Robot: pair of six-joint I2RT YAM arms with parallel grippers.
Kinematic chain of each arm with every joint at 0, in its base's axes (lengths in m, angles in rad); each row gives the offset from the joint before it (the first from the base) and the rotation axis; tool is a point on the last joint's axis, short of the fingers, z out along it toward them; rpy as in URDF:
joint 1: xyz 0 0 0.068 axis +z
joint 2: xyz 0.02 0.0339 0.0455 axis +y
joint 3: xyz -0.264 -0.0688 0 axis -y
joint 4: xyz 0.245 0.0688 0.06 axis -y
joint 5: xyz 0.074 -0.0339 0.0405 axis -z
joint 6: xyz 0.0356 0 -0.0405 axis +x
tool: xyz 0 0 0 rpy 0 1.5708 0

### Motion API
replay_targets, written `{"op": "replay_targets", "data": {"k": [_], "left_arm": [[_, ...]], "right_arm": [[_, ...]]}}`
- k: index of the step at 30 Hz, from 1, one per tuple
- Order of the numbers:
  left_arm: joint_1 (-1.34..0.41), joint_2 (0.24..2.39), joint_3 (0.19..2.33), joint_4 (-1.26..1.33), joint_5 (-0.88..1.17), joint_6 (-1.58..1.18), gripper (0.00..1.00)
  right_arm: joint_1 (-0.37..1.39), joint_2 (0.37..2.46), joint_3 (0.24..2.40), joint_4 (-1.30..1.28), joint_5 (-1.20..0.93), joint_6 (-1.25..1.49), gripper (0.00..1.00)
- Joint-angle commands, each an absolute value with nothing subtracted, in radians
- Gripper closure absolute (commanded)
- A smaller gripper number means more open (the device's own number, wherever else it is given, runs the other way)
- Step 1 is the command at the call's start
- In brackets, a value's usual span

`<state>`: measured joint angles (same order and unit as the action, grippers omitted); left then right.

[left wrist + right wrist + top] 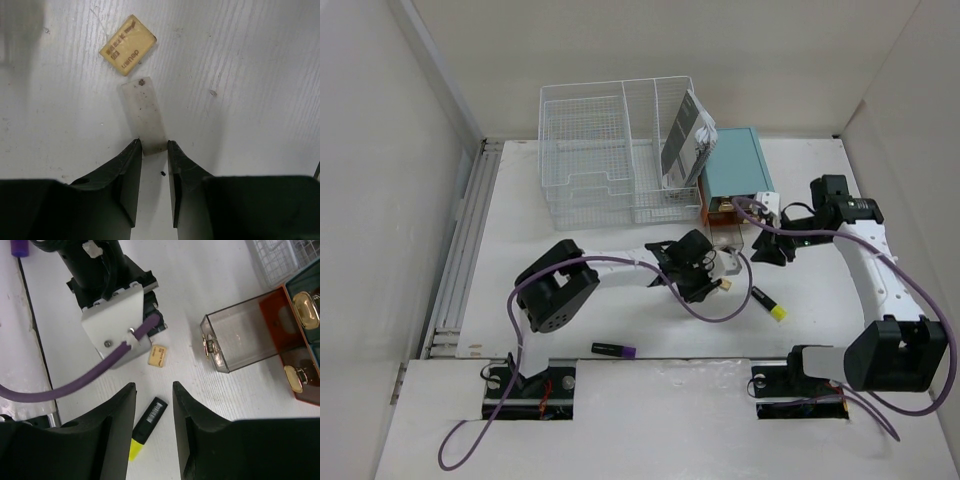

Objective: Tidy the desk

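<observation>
Left gripper straddles the near end of a pale strip flat on the desk (pinched or merely flanked, I can't tell), a printed yellow block just beyond it. Right gripper hovers, fingers apart, above a highlighter.

The right hand partly hides the tip of the yellow highlighter.
</observation>
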<state>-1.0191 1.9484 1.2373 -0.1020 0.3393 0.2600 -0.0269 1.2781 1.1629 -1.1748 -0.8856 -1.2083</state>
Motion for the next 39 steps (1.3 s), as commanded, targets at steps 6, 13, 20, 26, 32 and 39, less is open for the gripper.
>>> {"op": "replay_targets", "data": {"k": [6, 13, 20, 26, 32, 39], "left_arm": [[-1.019, 1.888, 1.112, -0.081, 0.299, 0.184, 1.00], [-1.028, 1.913, 1.108, -0.094, 0.238, 0.166, 0.97], [-1.046, 1.933, 1.098, -0.103, 0.190, 0.135, 0.92], [-1.066, 1.979, 1.141, -0.138, 0.152, 0.135, 0.87], [-1.075, 1.988, 1.150, -0.147, 0.118, 0.135, 0.81], [-1.094, 2.006, 1.169, -0.167, 0.084, 0.126, 0.70]], "right_arm": [[-0.072, 1.183, 1.209, -1.163, -0.881, -1.206, 0.59], [-0.081, 1.173, 1.209, -1.154, -0.859, -1.187, 0.58], [-0.081, 1.154, 1.190, -1.154, -0.859, -1.187, 0.56], [-0.081, 1.134, 1.190, -1.154, -0.859, -1.187, 0.56], [-0.081, 1.123, 1.190, -1.154, -0.859, -1.187, 0.56], [-0.081, 1.114, 1.181, -1.163, -0.859, -1.187, 0.56]]}}
